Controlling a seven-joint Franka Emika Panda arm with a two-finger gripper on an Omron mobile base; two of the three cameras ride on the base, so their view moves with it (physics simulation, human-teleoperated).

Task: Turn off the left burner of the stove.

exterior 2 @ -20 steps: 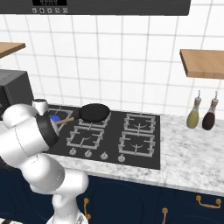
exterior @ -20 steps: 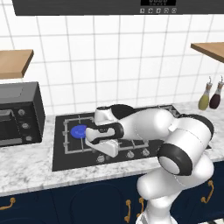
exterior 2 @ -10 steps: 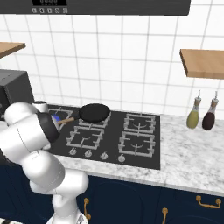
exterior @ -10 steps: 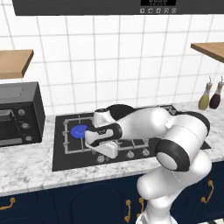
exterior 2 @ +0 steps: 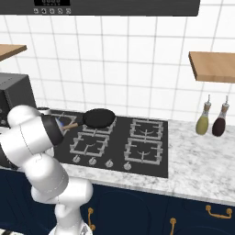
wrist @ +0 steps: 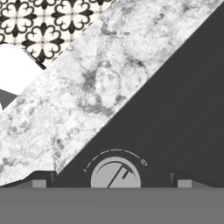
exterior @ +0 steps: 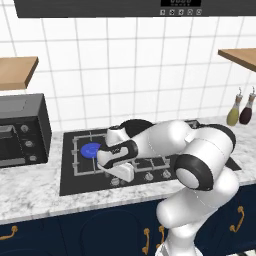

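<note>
Stove (exterior: pixel 165 170) knob (wrist: pixel 115 173) sits between the spread end effector (wrist: pixel 109 178) fingertips, marble counter (wrist: pixel 87 87) beside.

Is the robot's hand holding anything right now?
No, nothing is held. The gripper is open, with one fingertip on each side of a silver knob on the stove, not touching it.

A rendered home kitchen, white tiled wall, black glass stove (exterior 2: pixel 147 151) set in a marble counter (exterior 2: pixel 197 160), navy cabinets with brass handles beneath, microwave (exterior: pixel 22 130) at the counter's left end, bottles (exterior 2: pixel 212 120) at its back edge
</note>
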